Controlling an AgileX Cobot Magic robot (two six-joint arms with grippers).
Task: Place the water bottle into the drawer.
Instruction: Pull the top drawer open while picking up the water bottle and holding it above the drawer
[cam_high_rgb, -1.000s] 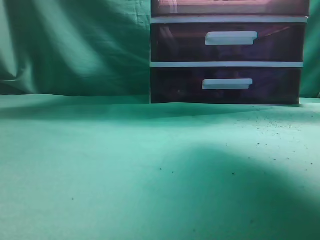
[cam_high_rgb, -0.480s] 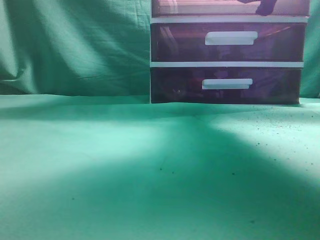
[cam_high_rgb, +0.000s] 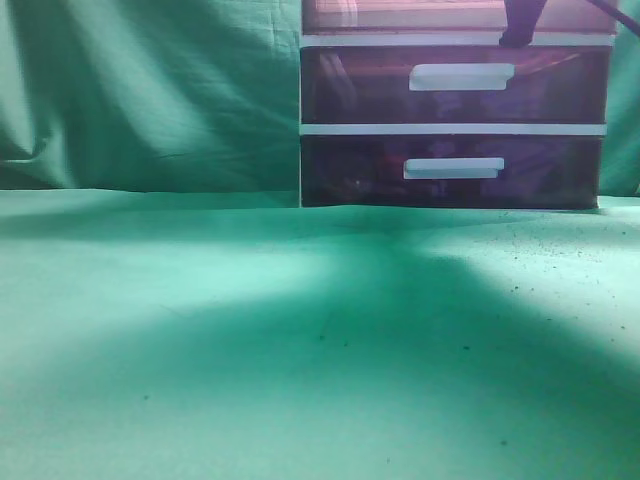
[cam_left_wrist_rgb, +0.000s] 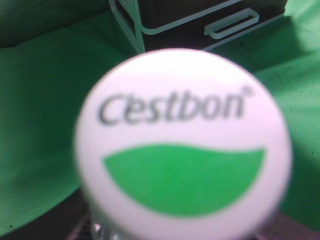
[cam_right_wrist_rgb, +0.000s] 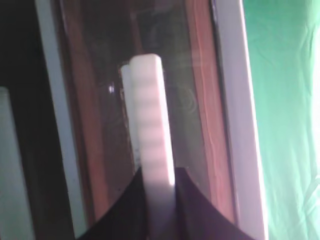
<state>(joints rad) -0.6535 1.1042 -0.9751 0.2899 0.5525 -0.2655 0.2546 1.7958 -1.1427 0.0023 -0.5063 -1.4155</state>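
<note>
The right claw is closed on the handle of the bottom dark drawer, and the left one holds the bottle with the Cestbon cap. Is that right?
Not quite. The right claw is closed on the white handle of the top drawer, the lighter pinkish one, not the bottom dark one; the right wrist view shows this. In the left wrist view the bottle cap fills the picture, but the left claw itself is mostly hidden.

Open green cloth-covered table (cam_high_rgb: 250, 330) in front of white-framed three-drawer unit (cam_high_rgb: 453, 128), room on its left. Two dark purple-brown lower drawers (cam_high_rgb: 455, 85) shut, white bar handles (cam_high_rgb: 462, 76) sticking out. Dark right gripper (cam_high_rgb: 520, 22) against pinkish-brown translucent top drawer (cam_high_rgb: 400, 14). White-capped water bottle (cam_left_wrist_rgb: 182, 135) fills the left wrist view.
</note>
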